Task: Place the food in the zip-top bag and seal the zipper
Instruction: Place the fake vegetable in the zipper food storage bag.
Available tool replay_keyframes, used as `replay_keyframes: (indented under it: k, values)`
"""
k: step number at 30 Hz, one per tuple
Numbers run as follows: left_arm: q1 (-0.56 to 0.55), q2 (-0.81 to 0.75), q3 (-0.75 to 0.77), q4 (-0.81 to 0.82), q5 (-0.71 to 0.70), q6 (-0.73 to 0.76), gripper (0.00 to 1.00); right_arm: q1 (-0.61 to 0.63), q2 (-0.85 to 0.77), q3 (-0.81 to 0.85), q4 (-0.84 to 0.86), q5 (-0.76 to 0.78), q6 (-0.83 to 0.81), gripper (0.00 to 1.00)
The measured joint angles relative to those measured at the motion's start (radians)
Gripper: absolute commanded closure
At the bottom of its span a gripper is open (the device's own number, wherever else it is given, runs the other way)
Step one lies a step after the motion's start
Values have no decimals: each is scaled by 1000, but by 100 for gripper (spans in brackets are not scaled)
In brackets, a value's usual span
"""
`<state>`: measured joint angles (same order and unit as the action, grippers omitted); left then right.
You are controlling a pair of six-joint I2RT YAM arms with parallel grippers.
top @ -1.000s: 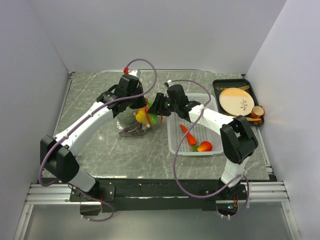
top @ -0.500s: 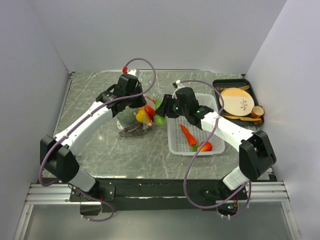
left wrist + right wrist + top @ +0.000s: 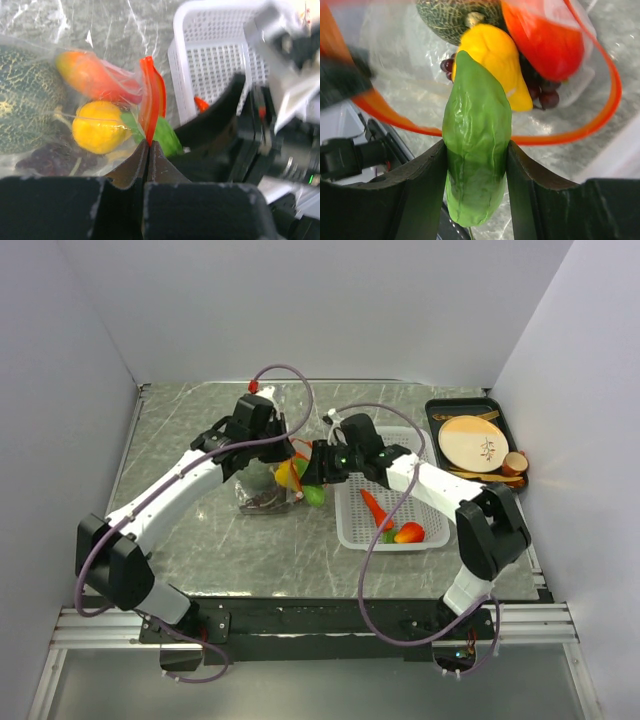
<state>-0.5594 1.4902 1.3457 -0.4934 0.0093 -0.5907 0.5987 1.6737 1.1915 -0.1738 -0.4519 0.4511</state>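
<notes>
The clear zip-top bag [image 3: 258,490] lies on the table with its mouth facing right. My left gripper [image 3: 148,143] is shut on the orange-red zipper [image 3: 151,95] and holds the mouth up. Inside lie a dark green melon [image 3: 455,20], a yellow piece [image 3: 492,55], an orange-red tomato [image 3: 545,40] and purple grapes [image 3: 545,97]. My right gripper [image 3: 476,145] holds a green leafy piece [image 3: 476,165], whose tip points into the ring of the zipper [image 3: 610,100]. From above, the green piece [image 3: 314,496] sits at the bag's mouth.
A white perforated basket [image 3: 350,530] stands right of the bag and holds a carrot [image 3: 376,508] and a red piece [image 3: 408,533]. A dark tray [image 3: 437,410] at the far right carries a tan wooden disc [image 3: 472,440] and a small brown cup [image 3: 515,462].
My right arm has swung its elbow and brought the green piece a little toward me, still at the bag's mouth. The left gripper keeps hold of the zipper and has barely moved.
</notes>
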Motion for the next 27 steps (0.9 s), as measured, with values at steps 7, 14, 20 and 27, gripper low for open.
replay_keyframes:
  k: [7,14,20,27]
  values:
    - [0,-126,-87,-26,33,54,99,-29,35,93,-47,-107,-86,74]
    - [1,-158,-99,-42,72,76,99,-45,79,119,-24,-201,-78,72]
    - [1,-116,-96,-20,105,63,99,-37,102,80,123,-210,82,70]
    - [2,-72,-81,10,128,36,99,-13,109,14,325,-137,318,70]
